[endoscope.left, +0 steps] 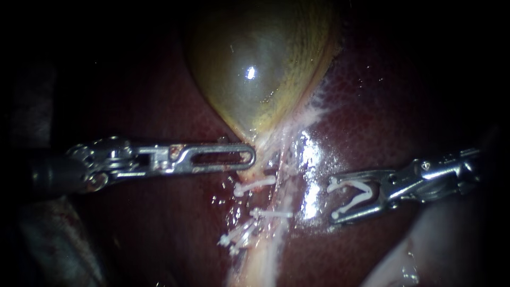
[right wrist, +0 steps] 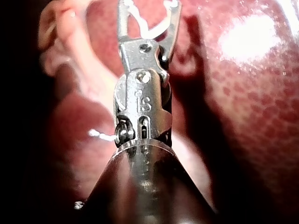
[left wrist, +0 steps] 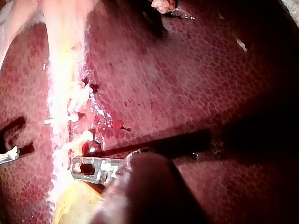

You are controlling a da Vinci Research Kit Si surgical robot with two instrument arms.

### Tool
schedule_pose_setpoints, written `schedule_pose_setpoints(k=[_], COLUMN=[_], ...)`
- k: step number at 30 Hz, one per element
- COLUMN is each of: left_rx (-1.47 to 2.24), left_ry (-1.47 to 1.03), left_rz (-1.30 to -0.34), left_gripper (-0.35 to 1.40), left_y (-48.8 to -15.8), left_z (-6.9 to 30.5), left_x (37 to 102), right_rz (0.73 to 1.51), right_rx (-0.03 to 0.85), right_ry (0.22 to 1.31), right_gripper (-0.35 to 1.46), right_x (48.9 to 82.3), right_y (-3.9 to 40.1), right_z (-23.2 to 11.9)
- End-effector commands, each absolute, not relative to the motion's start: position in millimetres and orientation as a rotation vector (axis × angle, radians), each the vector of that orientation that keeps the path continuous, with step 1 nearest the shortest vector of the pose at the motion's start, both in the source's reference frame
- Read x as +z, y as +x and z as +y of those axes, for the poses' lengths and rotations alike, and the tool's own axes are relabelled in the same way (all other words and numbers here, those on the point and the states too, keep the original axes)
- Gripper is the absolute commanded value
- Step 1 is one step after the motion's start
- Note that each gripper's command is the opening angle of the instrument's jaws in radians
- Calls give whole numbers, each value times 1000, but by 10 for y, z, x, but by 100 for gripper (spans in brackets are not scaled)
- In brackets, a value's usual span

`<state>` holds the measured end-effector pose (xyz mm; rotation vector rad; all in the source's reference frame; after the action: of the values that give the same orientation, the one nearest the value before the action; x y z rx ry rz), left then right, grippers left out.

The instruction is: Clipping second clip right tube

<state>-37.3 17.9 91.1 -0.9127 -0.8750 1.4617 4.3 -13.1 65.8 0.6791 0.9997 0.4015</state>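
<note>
White plastic: an open clip [endoscope.left: 365, 195] sits V-shaped in the R instrument [endoscope.left: 333, 201], whose spread jaws pinch it from both sides; it is near the pale tubes [endoscope.left: 277, 234] but apart, w/ wet liver [endoscope.left: 382, 106] btwn; four set clips [endoscope.left: 255, 184] cross the tubes; L instrument [endoscope.left: 249, 157] tip rests at the gallbladder [endoscope.left: 255, 69] neck, above them; which tube is the right one, can't tell.

right instrument [right wrist: 148, 6] jaw tips, clip [right wrist: 145, 31] ends cut off at edge
</note>
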Motion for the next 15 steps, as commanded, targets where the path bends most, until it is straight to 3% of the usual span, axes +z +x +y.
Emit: schedule_pose_setpoints(k=[1,15], left_rx=[1462,1462], left_ry=[-913,-912], left_rz=[-875,-878], left_gripper=[-35,-35], left_y=[-373,-368], left_z=[179,175], left_x=[911,903], right_rz=[1000,999], right_rx=[402,406], right_ry=[679,675], right_gripper=[60,60], right_x=[658,658], right_y=[43,54], right_z=[-131,-134])
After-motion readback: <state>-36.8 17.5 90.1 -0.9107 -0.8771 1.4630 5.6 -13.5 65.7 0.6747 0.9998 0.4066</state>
